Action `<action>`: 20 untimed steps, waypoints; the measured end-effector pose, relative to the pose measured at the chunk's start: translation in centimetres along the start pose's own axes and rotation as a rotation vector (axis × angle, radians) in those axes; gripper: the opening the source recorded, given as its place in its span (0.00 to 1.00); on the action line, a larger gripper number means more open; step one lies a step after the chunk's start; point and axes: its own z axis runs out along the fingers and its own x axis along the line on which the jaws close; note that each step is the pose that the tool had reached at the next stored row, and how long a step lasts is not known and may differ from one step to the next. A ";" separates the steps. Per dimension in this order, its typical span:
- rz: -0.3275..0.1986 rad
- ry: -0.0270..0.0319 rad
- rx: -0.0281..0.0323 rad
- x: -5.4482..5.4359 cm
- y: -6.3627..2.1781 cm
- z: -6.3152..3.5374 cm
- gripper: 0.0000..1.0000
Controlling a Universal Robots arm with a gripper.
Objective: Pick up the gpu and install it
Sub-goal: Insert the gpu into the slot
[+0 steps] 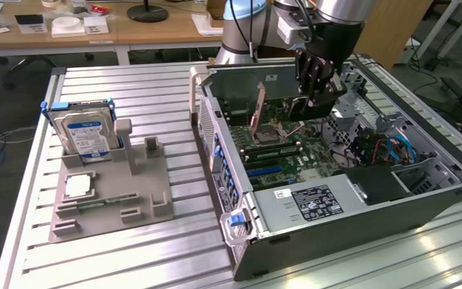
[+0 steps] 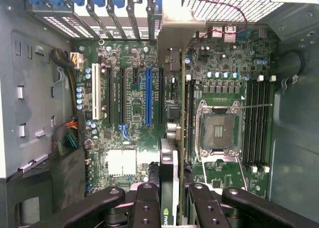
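Gripper (image 2: 173, 200) clamped on gpu (image 2: 169, 138), held edge-on inside pc case (image 1: 360, 217) above mobo (image 2: 134, 103); pickup done, card not seated yet.

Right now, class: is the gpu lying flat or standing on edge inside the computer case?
On edge. The gpu stands edge-down over the motherboard, held between the fingers.

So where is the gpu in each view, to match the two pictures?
Exterior view: the gpu hangs edge-on in the end effector, inside the open computer case above the motherboard.
Wrist view: the gpu runs edge-on up the middle, pale bracket at the case's rear slots.
Shared landmark: the empty CPU socket beside it.
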 end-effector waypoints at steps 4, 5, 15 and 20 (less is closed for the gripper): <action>0.000 -0.0001 0.0000 0.0 -0.01 0.00 0.27; 0.000 -0.0001 0.0000 0.0 -0.01 0.03 0.27; 0.030 0.0016 0.0008 0.1 0.33 1.18 0.27; 0.030 0.0018 0.0001 0.3 0.33 1.29 0.27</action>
